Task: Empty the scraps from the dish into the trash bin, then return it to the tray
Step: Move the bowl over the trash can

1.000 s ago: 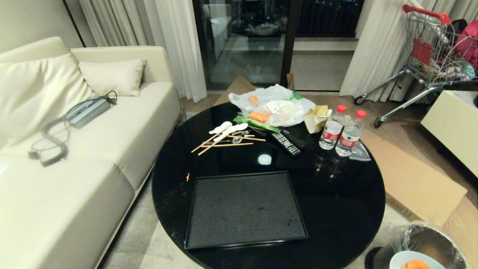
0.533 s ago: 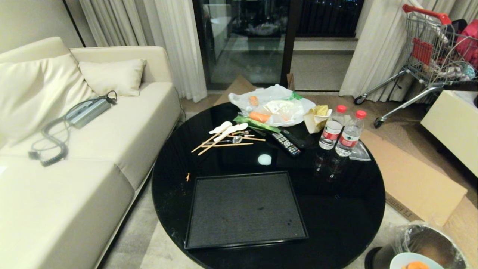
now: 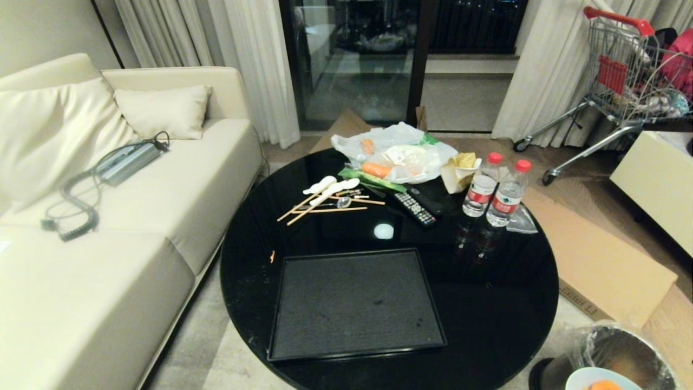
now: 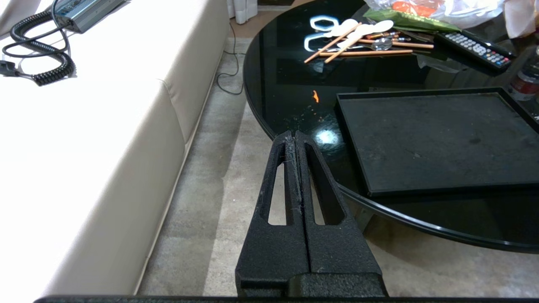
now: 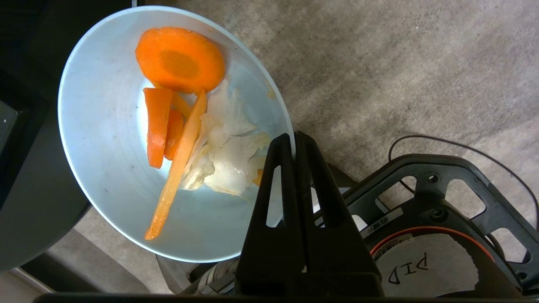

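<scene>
Dish [image 3: 594, 378], trash bin [image 3: 628, 352] cut by frame edge.

I am pinching the rim of the bowl [image 5: 109, 176] between my right jaws, its pale blue-white inside spreading out ahead of them. The scraps [image 5: 185, 122] are lying in it just beyond my fingertips: a round carrot slice, orange strips and pale soft bits. The bin [image 3: 628, 352], silvery with a crinkly clear liner, is standing just beside the bowl. The tray [image 3: 354, 303] is lying flat and bare, well apart from my jaws.
</scene>
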You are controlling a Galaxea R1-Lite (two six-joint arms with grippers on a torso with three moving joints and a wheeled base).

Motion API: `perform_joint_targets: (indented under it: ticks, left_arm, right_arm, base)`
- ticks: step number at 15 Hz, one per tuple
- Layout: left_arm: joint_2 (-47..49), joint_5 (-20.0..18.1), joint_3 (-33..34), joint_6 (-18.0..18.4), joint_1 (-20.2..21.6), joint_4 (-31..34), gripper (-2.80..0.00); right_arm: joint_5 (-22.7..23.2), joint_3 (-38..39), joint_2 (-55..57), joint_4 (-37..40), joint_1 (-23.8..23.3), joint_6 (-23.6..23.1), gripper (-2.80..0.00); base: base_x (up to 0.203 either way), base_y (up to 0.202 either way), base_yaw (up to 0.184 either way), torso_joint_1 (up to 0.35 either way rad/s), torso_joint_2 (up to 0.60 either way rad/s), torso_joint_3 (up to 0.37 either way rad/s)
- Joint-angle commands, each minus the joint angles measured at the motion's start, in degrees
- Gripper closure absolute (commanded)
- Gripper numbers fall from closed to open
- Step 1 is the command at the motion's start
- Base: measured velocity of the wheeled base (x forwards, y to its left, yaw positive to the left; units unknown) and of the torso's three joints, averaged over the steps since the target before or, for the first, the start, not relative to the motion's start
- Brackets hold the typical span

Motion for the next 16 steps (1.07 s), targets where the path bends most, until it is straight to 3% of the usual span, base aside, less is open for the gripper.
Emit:
perform_joint_targets:
  ticks: [1, 6, 16]
  left_arm:
    - [-0.02, 0.02, 0.00, -0.02, 0.00, -0.02, 0.00]
    - [-0.02, 0.02, 0.00, -0.02, 0.00, -0.02, 0.00]
    - [-0.02, 0.02, 0.00, -0.02, 0.00, -0.02, 0.00]
  right_arm:
    - [-0.09, 0.07, 0.16, 0.07, 0.03, 1.15, 0.00]
    - [-0.18, 0.07, 0.08, 0.07, 0.03, 1.17, 0.00]
    - [-0.18, 0.33, -0.10, 0.13, 0.03, 1.24, 0.00]
  base:
    - [0.000, 0.000, 0.000, 0.000, 0.00, 0.000]
    - [-0.001, -0.042, 0.002, 0.001, 0.00, 0.001]
    - [0.000, -0.184, 0.006, 0.001, 0.00, 0.002]
